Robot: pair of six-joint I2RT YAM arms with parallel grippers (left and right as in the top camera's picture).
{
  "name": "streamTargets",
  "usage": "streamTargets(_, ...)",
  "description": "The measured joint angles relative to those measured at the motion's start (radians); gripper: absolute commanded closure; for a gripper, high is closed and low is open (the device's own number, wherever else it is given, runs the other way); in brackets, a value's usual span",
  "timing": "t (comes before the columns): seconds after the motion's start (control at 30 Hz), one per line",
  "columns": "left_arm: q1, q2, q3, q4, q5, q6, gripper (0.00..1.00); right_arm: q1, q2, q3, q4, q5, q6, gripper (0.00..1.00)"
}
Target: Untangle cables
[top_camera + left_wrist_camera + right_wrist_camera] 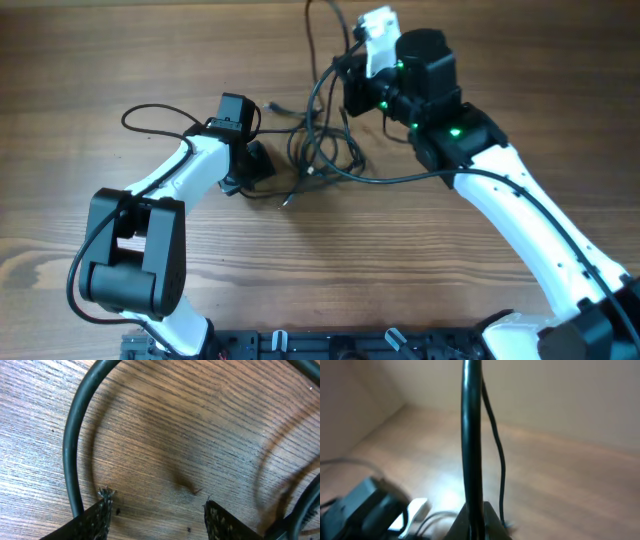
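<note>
The cables (322,150) are a loose tangle of thin black cords lying at mid-table, between my two arms, with loops spilling out to either side. They rest on the wooden table (520,60).

From the tangle, one strand (471,435) leads to my right gripper (352,88), which is moving high above the table. In the right wrist view this strand rises straight from between my right fingers, which are pressed together on it — a firm pinch. A thinner cord (499,470) hangs just beside it, apart from the fingers.

My left gripper (258,165) sits low at the left edge of the tangle. In the left wrist view its fingers (97,520) are spread, with only bare wood grain between them — nothing is pinched. A curved cord (69,460) arcs over the table and comes down just beside the left-hand finger; I cannot tell whether the two touch. Another dark cord (306,510) crosses the lower right corner of that view, blurred.
</note>
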Motion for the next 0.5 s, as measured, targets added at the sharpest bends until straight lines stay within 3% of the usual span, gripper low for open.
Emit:
streamTargets(0.17, 0.000, 0.000, 0.000, -0.003, 0.000, 0.000, 0.39, -0.003, -0.102, 0.000, 0.075, 0.077, -0.033, 0.96)
streamTargets(0.5, 0.000, 0.000, 0.000, -0.003, 0.000, 0.000, 0.39, -0.004, -0.130, -0.001, 0.248, 0.013, 0.028, 0.96)
